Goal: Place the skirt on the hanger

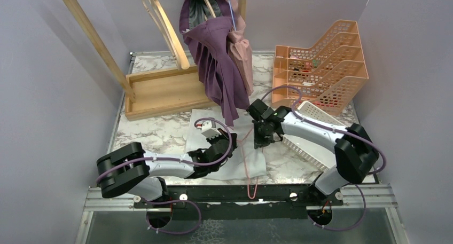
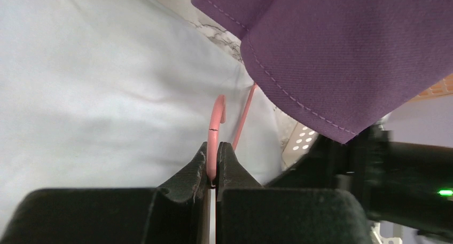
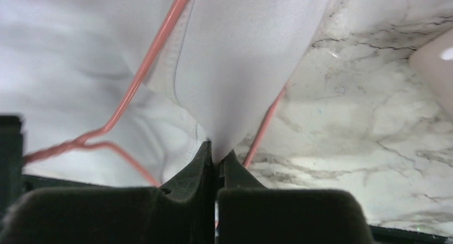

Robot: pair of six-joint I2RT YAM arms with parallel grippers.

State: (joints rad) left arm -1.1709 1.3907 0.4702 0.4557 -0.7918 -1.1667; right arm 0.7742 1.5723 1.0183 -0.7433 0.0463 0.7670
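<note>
On the marble table [image 1: 149, 134] a white skirt [image 1: 257, 159] is spread, judged light, limp and best taken by a bunched edge, where fabric is pinched by the right gripper [image 3: 215, 156]; the thin pink hanger [image 2: 215, 132] is clamped at its hook by the left gripper [image 2: 215, 172].

Pink hanger [image 2: 213, 142] is partly hiding under the white skirt [image 2: 107, 84], and the wooden rack [image 1: 165, 89] is getting chopped off up top.

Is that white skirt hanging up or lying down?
Lying down: the white skirt is spread on the marble table; the right gripper pinches one fold.
</note>
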